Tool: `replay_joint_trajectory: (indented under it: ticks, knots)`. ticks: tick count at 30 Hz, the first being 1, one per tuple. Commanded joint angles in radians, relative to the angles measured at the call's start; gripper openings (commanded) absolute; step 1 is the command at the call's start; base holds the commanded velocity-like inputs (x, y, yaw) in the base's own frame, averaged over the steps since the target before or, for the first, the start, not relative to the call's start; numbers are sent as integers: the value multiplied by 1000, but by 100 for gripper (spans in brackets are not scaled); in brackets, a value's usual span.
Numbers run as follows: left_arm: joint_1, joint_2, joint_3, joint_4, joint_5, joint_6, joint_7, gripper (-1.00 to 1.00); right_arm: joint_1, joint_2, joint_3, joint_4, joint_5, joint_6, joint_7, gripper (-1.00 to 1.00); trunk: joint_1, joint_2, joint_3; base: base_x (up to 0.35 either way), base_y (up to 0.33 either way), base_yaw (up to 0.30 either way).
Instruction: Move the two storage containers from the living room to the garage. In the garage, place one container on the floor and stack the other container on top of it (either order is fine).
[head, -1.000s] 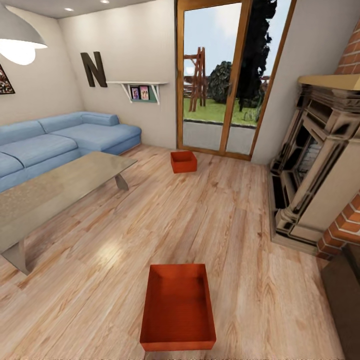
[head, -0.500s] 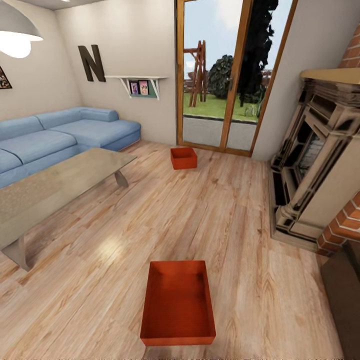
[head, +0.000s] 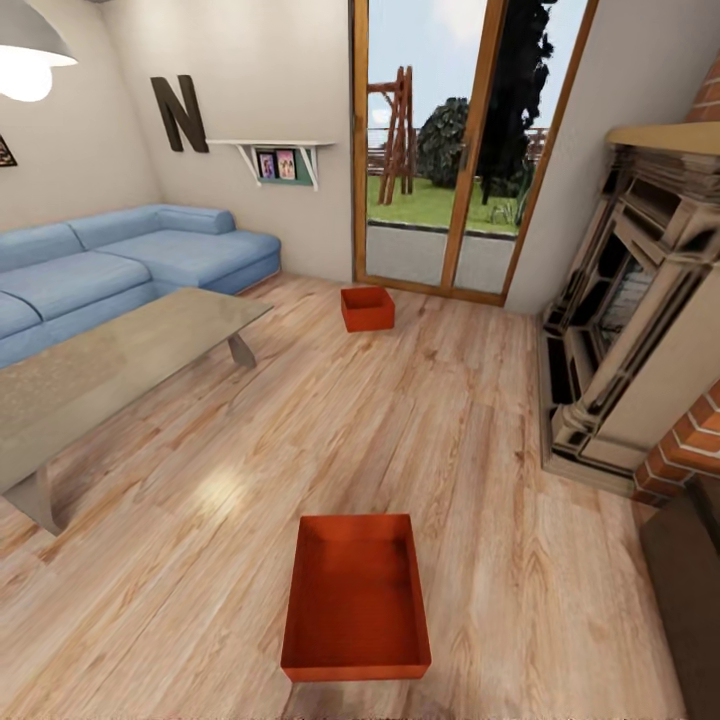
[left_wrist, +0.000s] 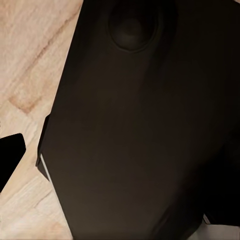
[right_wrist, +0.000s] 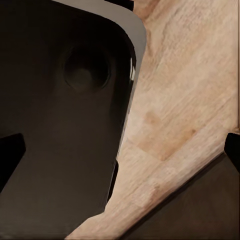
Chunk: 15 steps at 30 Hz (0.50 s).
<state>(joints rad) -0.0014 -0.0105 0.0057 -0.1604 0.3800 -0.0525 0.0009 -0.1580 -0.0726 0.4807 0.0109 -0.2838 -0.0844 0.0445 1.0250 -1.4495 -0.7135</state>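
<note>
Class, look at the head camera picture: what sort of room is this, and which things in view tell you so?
Most likely a living room. A blue sofa runs along the wall, a coffee table stands before it, and a fireplace sits opposite, all on a light wood plank floor.

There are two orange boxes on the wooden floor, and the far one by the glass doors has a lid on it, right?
Not quite. There are two orange boxes on the wooden floor, a near box and a far box by the glass doors, but the far one has no lid. The head view shows it open at the top, with its inside walls showing, just like the near one.
</note>
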Motion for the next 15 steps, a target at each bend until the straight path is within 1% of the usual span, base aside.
replay_joint_trajectory:
  ticks: [1,4,9,12,15]
  knots:
    - [0,0,0,0,3,-3,0,100,0,-1,7,6,-11,-8,5,100,0,0,-2,0,0,-12]
    - [0,0,0,0,3,-3,0,100,8,-5,7,16,-11,-32,5,100,0,0,-7,0,0,-40]
    - [0,0,1,0,4,-3,1,100,43,-33,8,22,-9,-65,6,100,0,0,-15,0,0,-62]
    - [0,1,2,0,4,-3,1,100,50,-41,8,22,-9,-71,7,100,0,0,-20,0,0,-70]
    - [0,1,2,0,4,-3,1,100,52,-42,9,22,-9,-72,7,100,0,0,-25,0,0,-71]
